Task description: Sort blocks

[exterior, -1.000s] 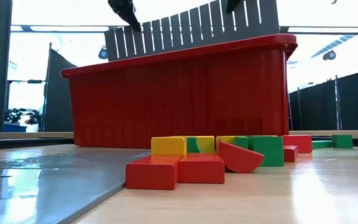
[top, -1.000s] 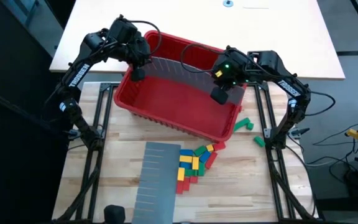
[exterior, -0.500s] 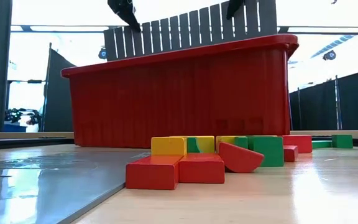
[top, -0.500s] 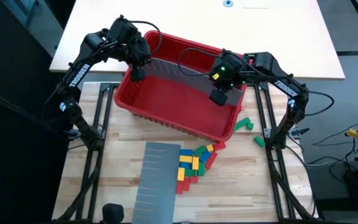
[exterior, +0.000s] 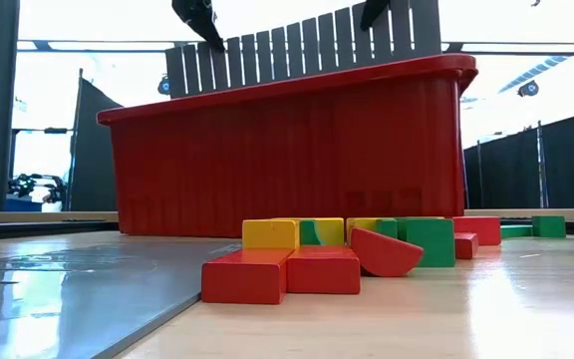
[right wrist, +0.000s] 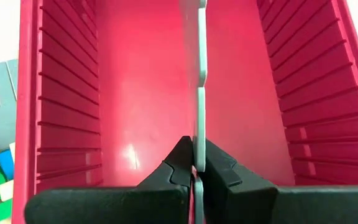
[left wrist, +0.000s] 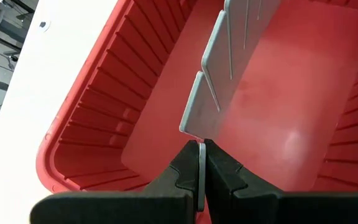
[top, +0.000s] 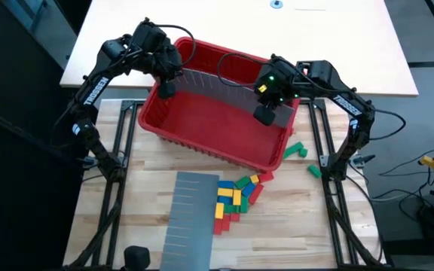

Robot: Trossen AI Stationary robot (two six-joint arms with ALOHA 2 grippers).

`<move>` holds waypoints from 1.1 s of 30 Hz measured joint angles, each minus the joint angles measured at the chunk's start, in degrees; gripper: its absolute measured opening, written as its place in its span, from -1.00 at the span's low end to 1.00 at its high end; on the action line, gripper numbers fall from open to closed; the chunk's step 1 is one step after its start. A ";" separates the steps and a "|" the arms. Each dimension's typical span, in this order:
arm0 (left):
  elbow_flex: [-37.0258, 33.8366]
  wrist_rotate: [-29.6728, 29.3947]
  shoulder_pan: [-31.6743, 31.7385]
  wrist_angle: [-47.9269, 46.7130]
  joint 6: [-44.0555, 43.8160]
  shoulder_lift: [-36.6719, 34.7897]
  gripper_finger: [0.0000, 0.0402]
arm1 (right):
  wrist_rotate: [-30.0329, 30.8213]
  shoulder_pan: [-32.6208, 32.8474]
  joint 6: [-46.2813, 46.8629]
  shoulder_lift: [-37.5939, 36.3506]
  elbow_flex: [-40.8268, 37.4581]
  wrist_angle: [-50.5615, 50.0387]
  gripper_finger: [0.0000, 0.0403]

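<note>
A grey slotted panel (top: 221, 83) stands on edge along the inside of the red bin (top: 202, 143), its top (exterior: 307, 45) rising above the rim. My left gripper (top: 166, 89) is shut on its left end and my right gripper (top: 264, 114) on its right end. The blocks (top: 236, 197), red, yellow, blue and green, lie in a heap on the table in front of the bin. Three more green ones (top: 296, 149) lie to its right. My left gripper pinches the panel's upper edge at its left end (left wrist: 201, 163) between its two fingers, coming from above into the bin. The panel stands upright on edge; whether its lower edge rests on the bin floor, I cannot tell. My right gripper pinches the same panel's upper edge at the right end (right wrist: 197, 155) between its two fingers, also from above. The thin edge runs straight away from the fingers along the bin.
A second grey slotted panel (top: 189, 222) lies flat on the table near the front edge, left of the block heap. The bin sits askew across the table's far half, between the two arm frames. A white tabletop (top: 337, 45) lies beyond it.
My right gripper has edged slightly toward the table's left with its end of the panel. The panel stays upright in the bin, and both holds are kept.
</note>
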 joint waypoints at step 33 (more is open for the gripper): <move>0.00 -0.09 0.26 0.44 -0.24 -0.02 -1.00 | -1.13 -2.08 -1.55 -0.02 0.00 2.16 -1.00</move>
